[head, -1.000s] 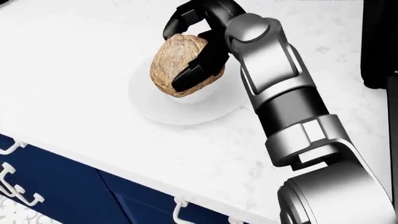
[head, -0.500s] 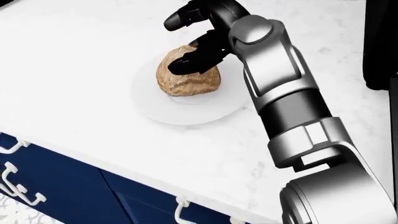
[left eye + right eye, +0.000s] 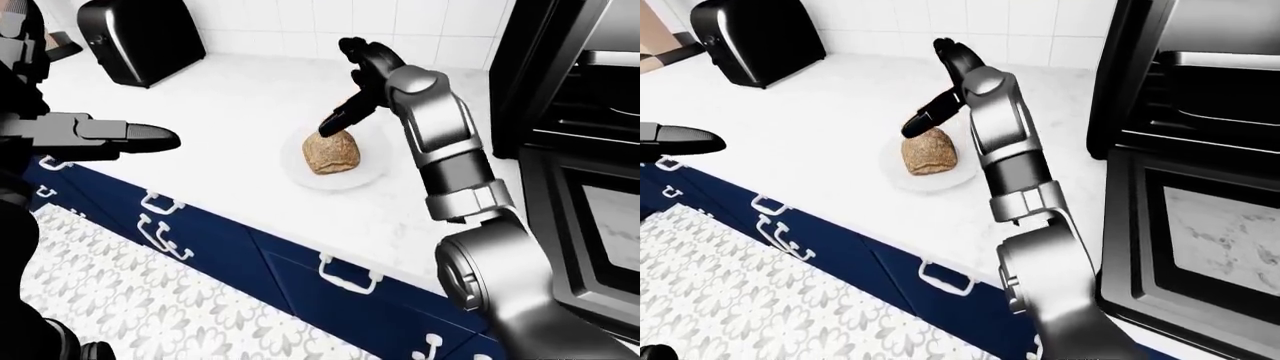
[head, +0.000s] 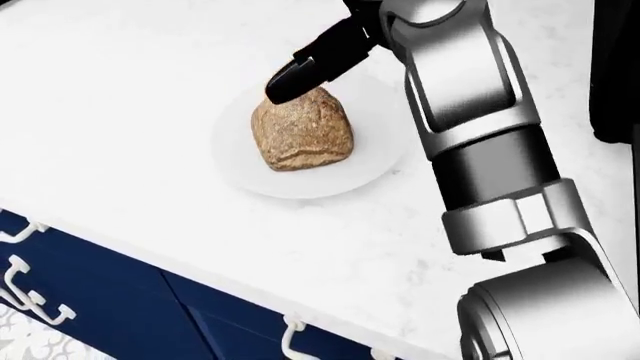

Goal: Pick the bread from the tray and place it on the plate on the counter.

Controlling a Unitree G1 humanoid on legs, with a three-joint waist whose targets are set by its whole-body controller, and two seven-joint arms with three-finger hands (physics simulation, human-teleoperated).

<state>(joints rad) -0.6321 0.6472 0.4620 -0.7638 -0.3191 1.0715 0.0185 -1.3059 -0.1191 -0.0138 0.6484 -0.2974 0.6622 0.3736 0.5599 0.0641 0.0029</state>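
Observation:
The brown bread roll [image 4: 302, 129] lies on the round white plate [image 4: 365, 161] on the white marble counter [image 4: 120, 112]. My right hand [image 4: 322, 54] hovers just above the roll's upper edge with its black fingers [image 4: 300, 73] spread and apart from the bread; it holds nothing. The same hand shows in the left-eye view [image 3: 352, 84] above the plate. Part of my left arm shows at the left edge of the eye views. No tray shows in any view.
A black toaster [image 3: 140, 37] stands at the top left of the counter. A black oven unit [image 3: 1200, 150] rises on the right. Navy drawers with white handles [image 3: 230, 247] sit under the counter edge, above a patterned floor [image 3: 760, 300].
My right hand let go of the bread and lifted up and away with its fingers spread. The roll settled flat on the plate.

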